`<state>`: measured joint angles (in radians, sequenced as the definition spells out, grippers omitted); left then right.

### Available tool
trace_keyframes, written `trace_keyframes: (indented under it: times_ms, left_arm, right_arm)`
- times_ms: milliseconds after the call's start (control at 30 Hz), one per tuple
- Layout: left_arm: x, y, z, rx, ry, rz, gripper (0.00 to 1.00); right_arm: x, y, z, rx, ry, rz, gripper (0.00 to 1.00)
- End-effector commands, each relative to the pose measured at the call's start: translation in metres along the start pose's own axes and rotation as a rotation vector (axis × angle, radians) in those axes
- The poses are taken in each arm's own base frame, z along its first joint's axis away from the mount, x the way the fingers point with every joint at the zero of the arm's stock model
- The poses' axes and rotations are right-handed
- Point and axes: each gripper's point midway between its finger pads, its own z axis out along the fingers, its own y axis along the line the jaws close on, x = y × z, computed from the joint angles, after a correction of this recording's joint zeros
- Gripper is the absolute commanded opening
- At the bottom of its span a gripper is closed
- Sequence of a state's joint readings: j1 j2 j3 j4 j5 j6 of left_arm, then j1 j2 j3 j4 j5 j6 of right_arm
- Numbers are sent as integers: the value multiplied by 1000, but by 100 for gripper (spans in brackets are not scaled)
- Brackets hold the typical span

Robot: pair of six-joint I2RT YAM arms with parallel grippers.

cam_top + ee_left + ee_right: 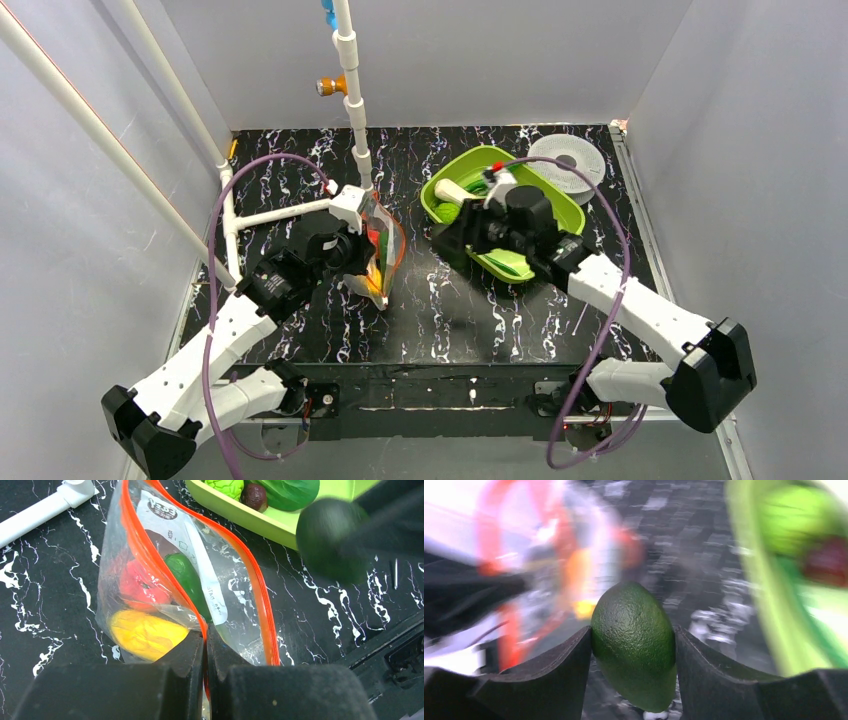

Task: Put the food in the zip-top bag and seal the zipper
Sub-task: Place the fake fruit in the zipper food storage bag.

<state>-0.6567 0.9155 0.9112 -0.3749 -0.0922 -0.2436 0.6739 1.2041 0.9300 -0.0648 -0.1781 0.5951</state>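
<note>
Our right claw clamps the green fruit. The bag gapes just left of it, rim pinched in our closed left claw.

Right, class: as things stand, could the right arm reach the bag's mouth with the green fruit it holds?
Probably yes. The left gripper pinches the zip-top bag by its zipper strip, with the mouth gaping. Only open table lies between it and the right gripper holding the green fruit.
</note>
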Motion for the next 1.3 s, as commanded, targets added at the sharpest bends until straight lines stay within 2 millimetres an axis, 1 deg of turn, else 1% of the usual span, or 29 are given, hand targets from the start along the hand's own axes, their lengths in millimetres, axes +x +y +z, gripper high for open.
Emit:
trace_keyframes:
  times_ms: [0,33,133,233,300,400,467,533,633,667,733,800,900,967,1000,1067,1100,1167,1200,1267]
  left_arm:
    - [-13,0,-11,-3,-54,-3,0]
    - [-13,0,-11,-1,-55,-3,0]
    - [-14,0,-12,-2,-61,-4,0]
    - [-15,1,-14,-2,-66,-4,0]
    - [-16,0,-15,2,-71,-5,0]
    - [-16,0,-16,0,-77,-6,0]
    - [-18,0,-18,3,-84,-6,0]
    - [-19,0,-19,6,-88,-7,0]
    - [-19,1,-19,-2,-92,-9,0]
    - [-19,1,-19,-2,-90,-7,0]
    - [-19,0,-19,2,-90,-8,0]
    - [-18,0,-19,3,-89,-8,0]
    - [-18,-1,-18,9,-85,-8,0]
    - [-18,-1,-18,11,-85,-9,0]
    - [-18,-1,-18,9,-85,-9,0]
    - [-18,0,-17,5,-85,-8,0]
    - [-18,0,-18,4,-86,-8,0]
    - [-17,0,-17,5,-81,-8,0]
    - [-17,0,-17,4,-83,-8,0]
    - [-16,0,-16,1,-79,-8,0]
  right_arm:
    - [-34,118,-9,-388,-78,84,1]
    - [-37,129,-4,-402,-69,96,1]
    - [-43,149,6,-422,-62,117,1]
    - [-50,155,17,-398,-92,131,1]
    - [-53,153,25,-377,-98,151,1]
    - [-51,147,37,-318,-112,188,1]
    - [-46,136,47,-257,-119,212,1]
    - [-41,119,57,-165,-144,235,2]
    - [-32,94,66,-55,-165,248,11]
    - [-30,89,68,-34,-167,250,16]
    - [-26,85,71,-18,-158,240,25]
    - [-21,87,74,-28,-130,221,36]
    - [-17,98,75,-68,-80,161,59]
    - [-16,105,73,-80,-45,107,72]
    - [-16,109,72,-90,-27,85,76]
    - [-15,107,68,-72,-1,58,82]
    - [-13,112,64,-97,10,43,84]
    - [-15,114,56,-116,-1,15,88]
    - [-17,113,52,-109,-8,1,90]
    - [-26,103,41,-55,-48,-36,93]
